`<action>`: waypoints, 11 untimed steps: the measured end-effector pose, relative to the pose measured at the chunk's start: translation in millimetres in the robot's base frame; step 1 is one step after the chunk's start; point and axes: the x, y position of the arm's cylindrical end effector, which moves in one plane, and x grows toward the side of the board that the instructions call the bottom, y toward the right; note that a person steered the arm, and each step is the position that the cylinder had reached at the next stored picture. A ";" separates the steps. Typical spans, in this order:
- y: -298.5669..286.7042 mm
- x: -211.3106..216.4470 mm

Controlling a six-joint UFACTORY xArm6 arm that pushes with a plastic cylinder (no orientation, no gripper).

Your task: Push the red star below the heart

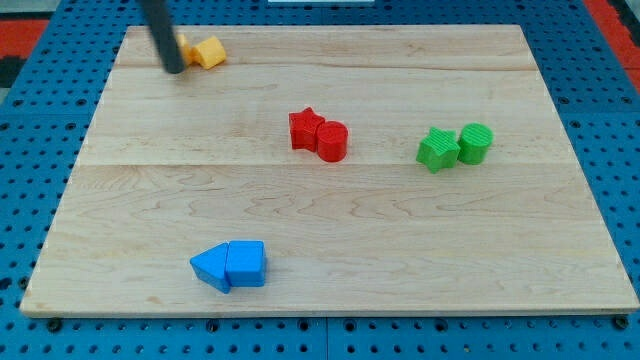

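My tip (174,68), a bare rod pinching nothing, touches the yellow blocks (203,52). Red star (305,129) sits well down-right of it, against the red cylinder (333,141). Approach from the star's far side; heart unidentifiable.

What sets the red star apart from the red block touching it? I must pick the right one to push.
The red star has pointed arms; the red cylinder is round with a flat top. The star sits toward the view's left, the cylinder toward the right and slightly lower. Both are the same red and similar in size.
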 end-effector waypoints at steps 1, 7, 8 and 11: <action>-7.1 50.2; 52.1 65.1; 30.0 59.0; 52.7 50.1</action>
